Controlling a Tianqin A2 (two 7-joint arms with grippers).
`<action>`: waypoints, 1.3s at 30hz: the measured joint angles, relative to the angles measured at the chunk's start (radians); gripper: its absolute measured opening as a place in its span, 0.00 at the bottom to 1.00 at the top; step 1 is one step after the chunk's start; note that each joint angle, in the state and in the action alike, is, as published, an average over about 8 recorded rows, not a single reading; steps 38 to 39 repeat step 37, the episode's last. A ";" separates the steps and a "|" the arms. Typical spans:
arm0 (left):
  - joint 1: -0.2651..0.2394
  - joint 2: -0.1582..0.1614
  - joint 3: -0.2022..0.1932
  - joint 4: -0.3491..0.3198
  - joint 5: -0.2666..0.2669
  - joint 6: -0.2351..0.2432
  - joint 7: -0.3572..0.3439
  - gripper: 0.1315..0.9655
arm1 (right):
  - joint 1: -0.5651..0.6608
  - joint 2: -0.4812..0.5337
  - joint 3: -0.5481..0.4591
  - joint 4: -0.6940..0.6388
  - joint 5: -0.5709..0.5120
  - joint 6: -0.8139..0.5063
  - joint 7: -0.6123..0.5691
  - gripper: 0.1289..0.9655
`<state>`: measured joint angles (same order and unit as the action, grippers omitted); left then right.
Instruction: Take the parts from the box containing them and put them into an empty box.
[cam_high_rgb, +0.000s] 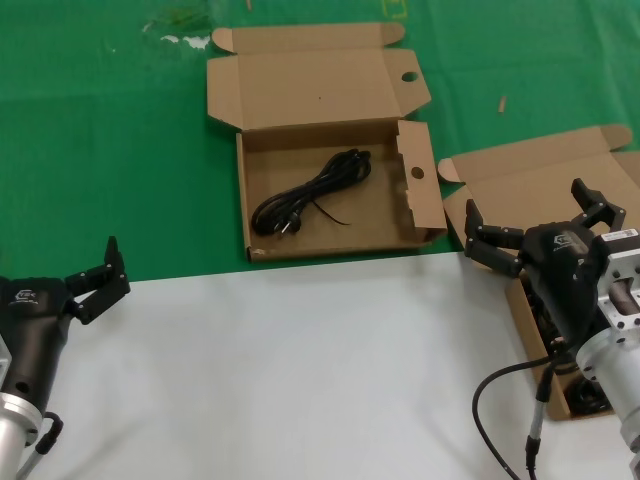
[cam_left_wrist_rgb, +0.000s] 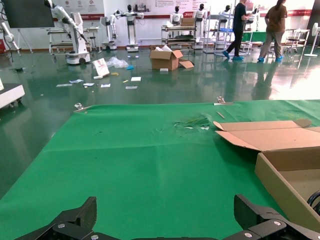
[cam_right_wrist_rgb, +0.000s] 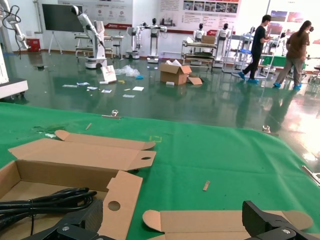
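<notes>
The parts are split between two boxes: one black cord bundle (cam_high_rgb: 312, 192) lies in the round-holed box (cam_high_rgb: 425, 190) on the green cloth, and others are glimpsed, mostly hidden, in the plain-lidded box (cam_high_rgb: 520, 185) beneath the right gripper (cam_high_rgb: 540, 228). That gripper's jaws are spread apart above the box, nothing held. The left gripper (cam_high_rgb: 98, 282) is parked over the white sheet, jaws likewise apart. A looped bundle could be snagged on the box wall or caught by a single strand and uncoil.

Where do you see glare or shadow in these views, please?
Both wrist views: bright glare sheens the glossy floor at the far side. Head view: lighting is even, with only a soft shadow inside the holed box around the black cord.
</notes>
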<state>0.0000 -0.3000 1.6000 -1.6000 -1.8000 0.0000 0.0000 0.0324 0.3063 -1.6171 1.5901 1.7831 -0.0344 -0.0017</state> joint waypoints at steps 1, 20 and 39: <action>0.000 0.000 0.000 0.000 0.000 0.000 0.000 1.00 | 0.000 0.000 0.000 0.000 0.000 0.000 0.000 1.00; 0.000 0.000 0.000 0.000 0.000 0.000 0.000 1.00 | 0.000 0.000 0.000 0.000 0.000 0.000 0.000 1.00; 0.000 0.000 0.000 0.000 0.000 0.000 0.000 1.00 | 0.000 0.000 0.000 0.000 0.000 0.000 0.000 1.00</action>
